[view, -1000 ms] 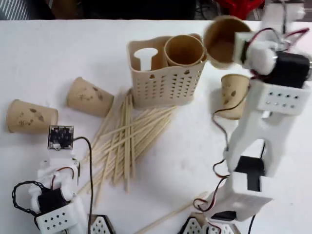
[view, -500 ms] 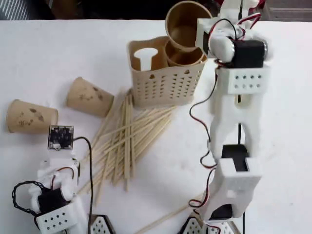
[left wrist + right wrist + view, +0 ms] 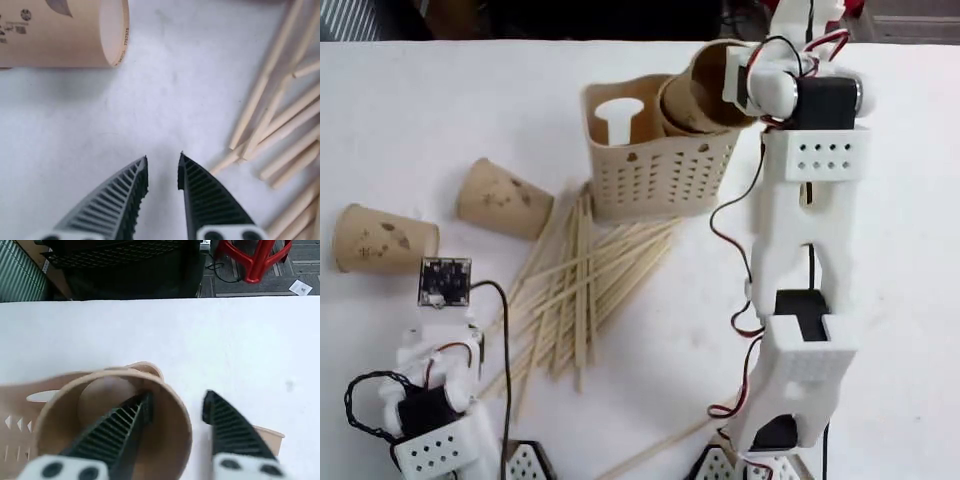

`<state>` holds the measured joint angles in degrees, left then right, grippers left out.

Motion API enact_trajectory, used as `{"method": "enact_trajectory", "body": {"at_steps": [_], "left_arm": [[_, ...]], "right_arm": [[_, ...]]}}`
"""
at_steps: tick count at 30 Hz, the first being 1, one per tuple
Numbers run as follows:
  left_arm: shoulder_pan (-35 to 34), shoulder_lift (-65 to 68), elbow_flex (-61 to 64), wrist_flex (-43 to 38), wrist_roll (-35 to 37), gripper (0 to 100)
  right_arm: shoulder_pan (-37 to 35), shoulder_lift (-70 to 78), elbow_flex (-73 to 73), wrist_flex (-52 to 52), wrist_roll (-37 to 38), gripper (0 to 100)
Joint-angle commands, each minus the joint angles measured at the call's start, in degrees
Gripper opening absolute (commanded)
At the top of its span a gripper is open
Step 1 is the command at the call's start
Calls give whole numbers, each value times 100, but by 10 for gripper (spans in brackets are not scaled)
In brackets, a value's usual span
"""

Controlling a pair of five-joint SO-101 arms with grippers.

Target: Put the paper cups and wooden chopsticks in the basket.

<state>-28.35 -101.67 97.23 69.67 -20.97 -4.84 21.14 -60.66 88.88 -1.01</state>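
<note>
Two arms stand at the 6 o'clock edge of the white table (image 3: 440, 110) in the high view, the left arm (image 3: 430, 410) folded low at 7 o'clock and the right arm (image 3: 810, 250) stretched from 5 o'clock up toward 1 o'clock. The basket (image 3: 655, 170) sits at 12 o'clock, upright, with nested cups (image 3: 682, 108) standing in its 3 o'clock half. A tilted paper cup (image 3: 712, 68) leans into the top of that stack, mouth toward the right arm. The right claw (image 3: 177, 397) is open around its rim: one finger reaches inside the cup, the other stands outside, clear of the cup wall, so nothing is pinched. From the basket's 7 o'clock corner the wooden chopsticks (image 3: 582, 275) fan out in a loose pile across the middle of the table, and a stray chopstick (image 3: 655, 447) lies apart at 6 o'clock between the arm bases. At 9 o'clock an inner cup (image 3: 500, 198) lies on its side just beside the pile, and an outer cup (image 3: 382, 238) lies on its side nearer the table edge. The left claw (image 3: 163, 157) hovers over bare table, parted a little and holding nothing, with chopstick ends on one side and the mouth of a lying cup beyond its tips.
</note>
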Motion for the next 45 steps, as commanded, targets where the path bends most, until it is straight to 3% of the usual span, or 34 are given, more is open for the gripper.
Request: {"method": "enact_trajectory", "body": {"at_steps": [1,12,20,28,34,41,45], "left_arm": [[-22,22,0,44,-70,116],[-22,22,0,44,-70,116],[-22,22,0,44,-70,116],[-22,22,0,44,-70,116],[-22,22,0,44,-70,116],[-22,22,0,44,-70,116],[-22,22,0,44,-70,116]], "right_arm": [[40,-84,-229,31,9,307],[40,-822,-220,479,26,334],[1059,-734,-176,470,862,334],[1974,927,-220,303,870,334],[1956,2053,-229,-259,818,334],[1815,2211,-237,-646,809,334],[1815,2264,-510,-936,-53,333]]}}
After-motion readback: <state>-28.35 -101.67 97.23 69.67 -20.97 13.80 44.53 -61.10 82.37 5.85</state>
